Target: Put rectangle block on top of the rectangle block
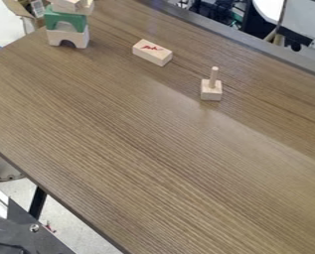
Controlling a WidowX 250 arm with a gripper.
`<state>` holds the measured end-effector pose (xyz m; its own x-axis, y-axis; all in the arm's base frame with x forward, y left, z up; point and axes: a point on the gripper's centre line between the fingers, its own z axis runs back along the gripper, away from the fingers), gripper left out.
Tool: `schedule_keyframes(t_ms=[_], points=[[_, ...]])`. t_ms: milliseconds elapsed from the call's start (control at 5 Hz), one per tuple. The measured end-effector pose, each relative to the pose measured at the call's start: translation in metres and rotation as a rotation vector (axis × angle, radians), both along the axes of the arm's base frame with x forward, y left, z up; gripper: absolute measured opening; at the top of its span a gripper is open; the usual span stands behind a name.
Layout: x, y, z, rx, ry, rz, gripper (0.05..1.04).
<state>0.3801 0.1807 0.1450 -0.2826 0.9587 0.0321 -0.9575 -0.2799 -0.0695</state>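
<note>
Brown, wood-grained surface (206,198) fills the near part of the camera view, its edge slanting past a dark metal plate (17,230) with a bolt (34,227) at the lower left. Further back, a small block (211,93) sits right of centre, a peg (214,75) rising upright from it. Well apart from it, toward the upper left, a rectangle block (152,52) with a red mark lies flat on the surface, set at a slant. Beyond that, in the upper left corner, a stack stands: a pale arch block (68,37) at the base, a green arch block (65,19) on it, and pale pieces (68,4) on top, cut by the view's upper edge. Whether the claw is released, clenched or grasping something, I cannot tell. The red-marked block is likely the one to be moved, so the step in hand looks to be picking it up; the placing would come after. The next move calls for coming down over its middle, closing across the narrow width and lifting straight. The receiving rectangle block is harder to name: it may be among the pale pieces topping the stack, though I cannot make out their full shapes. If so, the carry needs height before going across, and a slow, level release, since a nudge could topple the arches.
</note>
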Motion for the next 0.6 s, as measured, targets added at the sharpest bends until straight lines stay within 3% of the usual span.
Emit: schedule_keyframes(t_ms=[200,600], points=[[-0.0009,-0.0011,-0.0229,-0.025,0.054,-0.002,0.999],[-0.0013,0.0038,-0.0276,-0.004,0.066,-0.068,0.999]])
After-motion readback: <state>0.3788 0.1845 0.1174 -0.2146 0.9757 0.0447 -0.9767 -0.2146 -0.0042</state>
